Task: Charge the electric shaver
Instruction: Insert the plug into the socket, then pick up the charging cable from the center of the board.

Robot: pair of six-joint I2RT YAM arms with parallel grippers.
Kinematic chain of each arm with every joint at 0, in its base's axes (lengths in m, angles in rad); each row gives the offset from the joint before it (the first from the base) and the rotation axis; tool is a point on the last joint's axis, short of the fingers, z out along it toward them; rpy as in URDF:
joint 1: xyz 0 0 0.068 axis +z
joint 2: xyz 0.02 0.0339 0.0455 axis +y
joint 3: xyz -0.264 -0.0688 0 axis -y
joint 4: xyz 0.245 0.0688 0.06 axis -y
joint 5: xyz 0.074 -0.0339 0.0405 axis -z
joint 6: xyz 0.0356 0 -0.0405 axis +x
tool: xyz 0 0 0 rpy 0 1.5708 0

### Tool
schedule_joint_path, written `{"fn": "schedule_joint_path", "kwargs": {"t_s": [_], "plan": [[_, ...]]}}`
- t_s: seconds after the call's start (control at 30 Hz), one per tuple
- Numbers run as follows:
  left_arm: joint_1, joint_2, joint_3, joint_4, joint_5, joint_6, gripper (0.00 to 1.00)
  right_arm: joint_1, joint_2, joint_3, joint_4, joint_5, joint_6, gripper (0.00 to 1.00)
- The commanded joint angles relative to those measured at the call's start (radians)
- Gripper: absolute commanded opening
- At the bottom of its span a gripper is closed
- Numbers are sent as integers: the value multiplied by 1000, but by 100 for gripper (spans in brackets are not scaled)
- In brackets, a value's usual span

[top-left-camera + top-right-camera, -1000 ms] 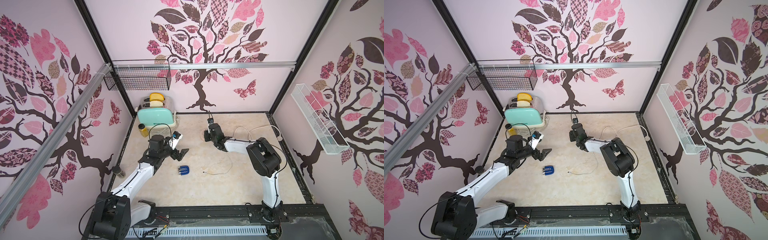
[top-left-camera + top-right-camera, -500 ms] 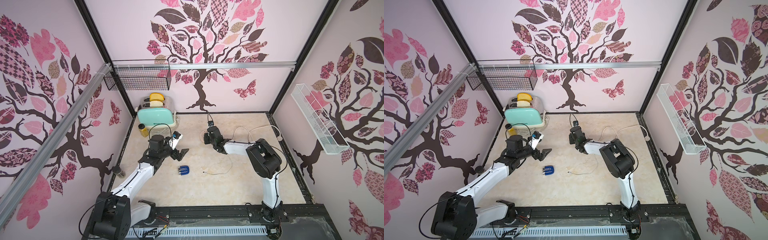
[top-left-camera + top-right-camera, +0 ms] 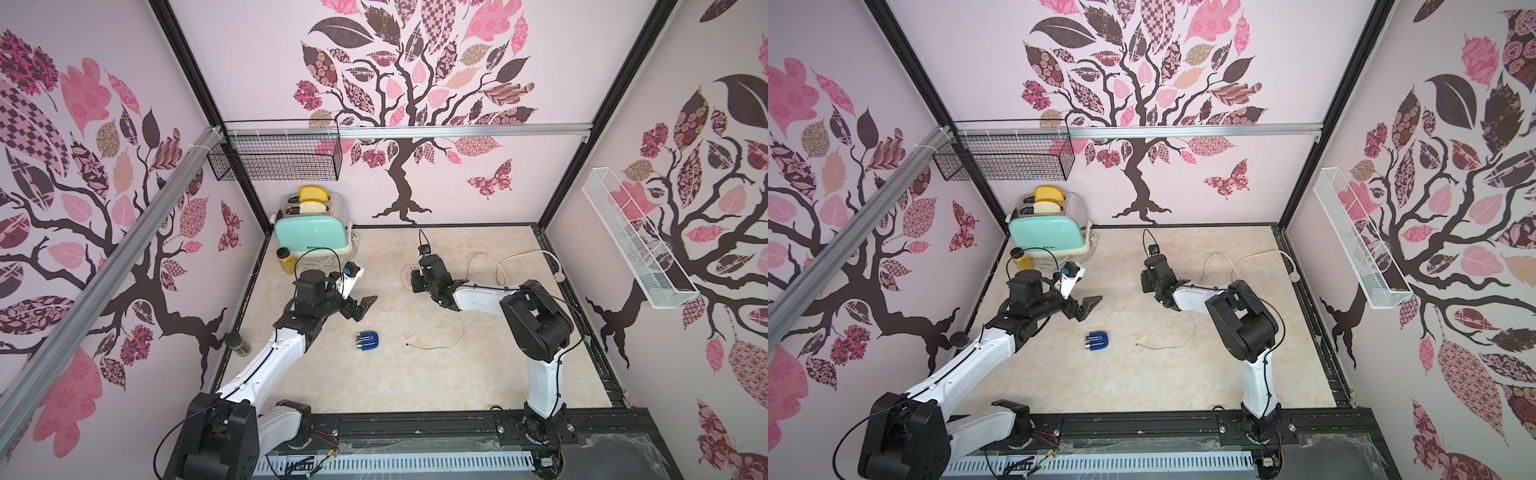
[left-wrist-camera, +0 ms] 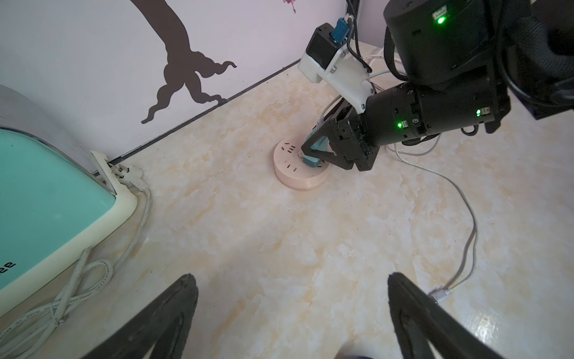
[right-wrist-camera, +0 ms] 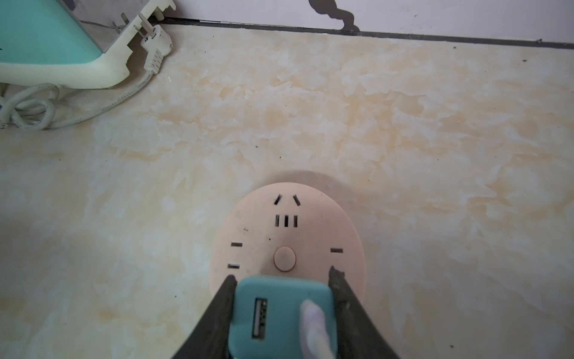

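right gripper (image 5: 282, 273): I pinch the teal adapter (image 5: 279, 314) on the socket hub (image 5: 285, 214); seated? can't tell.
left gripper (image 4: 291, 276): spread, empty.
electric shaver (image 3: 367, 341): on table near my left gripper, untouched.
todo: cable tip (image 3: 408, 344) loose beside shaver, not plugged.

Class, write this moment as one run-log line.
right end effector: shut on teal adapter at socket hub; left end effector: open; shaver: lying free
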Motion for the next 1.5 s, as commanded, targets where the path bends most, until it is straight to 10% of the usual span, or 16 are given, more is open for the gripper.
{"fn": "schedule_joint_path", "kwargs": {"t_s": [0.0,0.43,0.93,1.47], "plan": [[5,-23,-8,-2,2,11,98,-5,-5,-14,-167,-77,32,24],[5,-45,7,-8,-12,-16,98,-4,-156,-63,-158,-153,84,99],[5,-52,125,-98,-181,-235,98,70,-375,-316,-285,-587,-136,98],[9,-29,332,-451,-105,-342,98,147,-425,-355,-582,-403,-390,65]]}}
